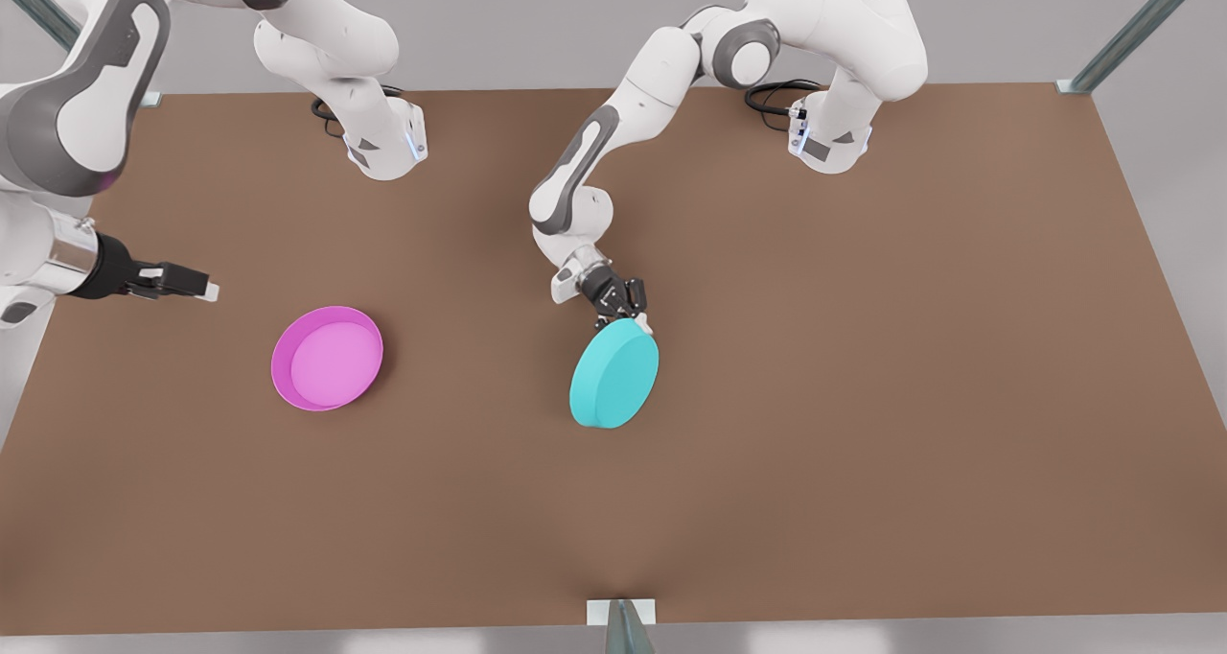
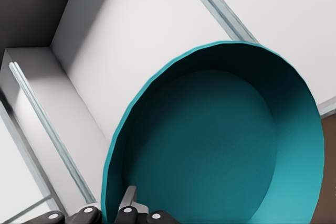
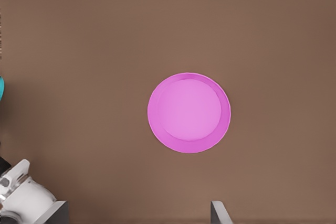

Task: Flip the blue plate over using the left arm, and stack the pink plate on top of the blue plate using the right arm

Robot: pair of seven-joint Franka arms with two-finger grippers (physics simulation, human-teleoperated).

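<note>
Front view: the blue plate (image 1: 614,374), a smooth round cyan dish, stands tilted on its edge near the middle of the matte brown counter (image 1: 863,395), flat base outward. The left claw (image 1: 625,311) is clenched on its upper rim; the left wrist view shows the plate's hollow, bare inside. The pink plate (image 1: 327,359) lies flat, open side up, nothing in it. The right claw (image 1: 192,284) hovers nearby, waiting; its fingers are open.

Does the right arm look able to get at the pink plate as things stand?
Probably yes: the pink plate lies rim-up on bare table, and the right gripper hangs beside it.
</note>
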